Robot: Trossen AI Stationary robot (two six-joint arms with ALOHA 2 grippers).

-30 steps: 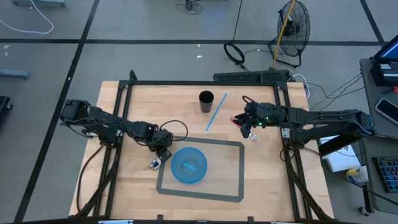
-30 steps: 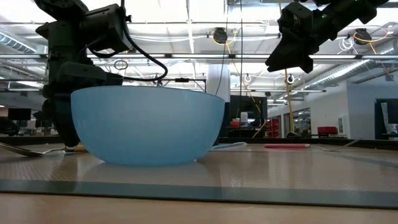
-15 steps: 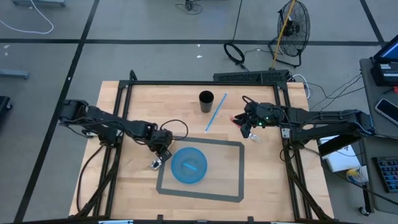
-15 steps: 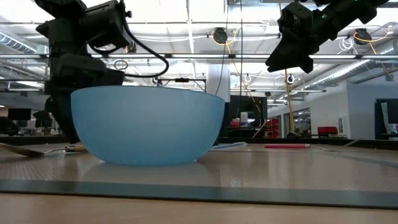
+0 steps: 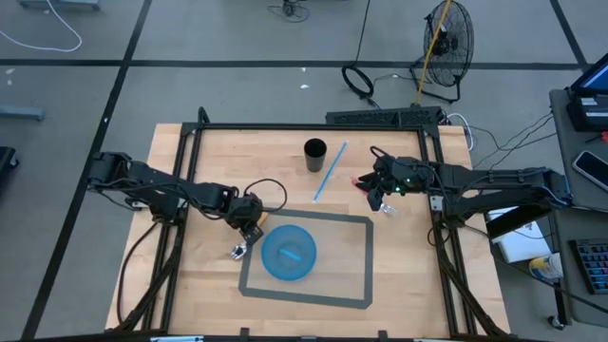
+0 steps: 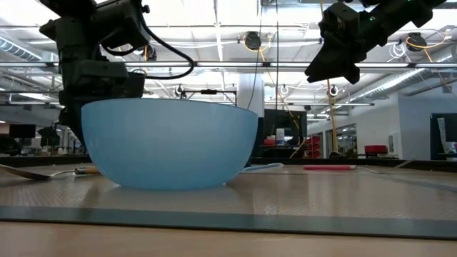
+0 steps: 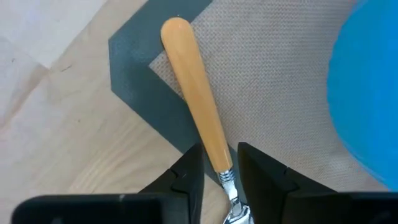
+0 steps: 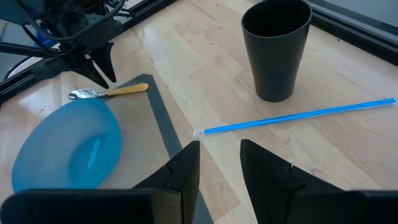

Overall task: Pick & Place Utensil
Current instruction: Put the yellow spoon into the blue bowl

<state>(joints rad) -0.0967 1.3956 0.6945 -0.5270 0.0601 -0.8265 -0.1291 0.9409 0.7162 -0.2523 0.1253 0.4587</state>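
Left gripper (image 7: 219,163) open, hovering just above the wooden-handled metal spoon (image 7: 194,102), which lies flat on the grey mat's (image 7: 134,62) corner beside the blue plastic bowl (image 5: 288,253); handle runs straight ahead. Right gripper (image 5: 378,197) partly open.

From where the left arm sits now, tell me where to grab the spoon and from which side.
Grip the spoon on its wooden handle, near the metal neck, coming straight down from above. It lies flat across the mat's corner beside the blue bowl, and the left gripper is already above that narrow part with open jaws, so lower it before closing.
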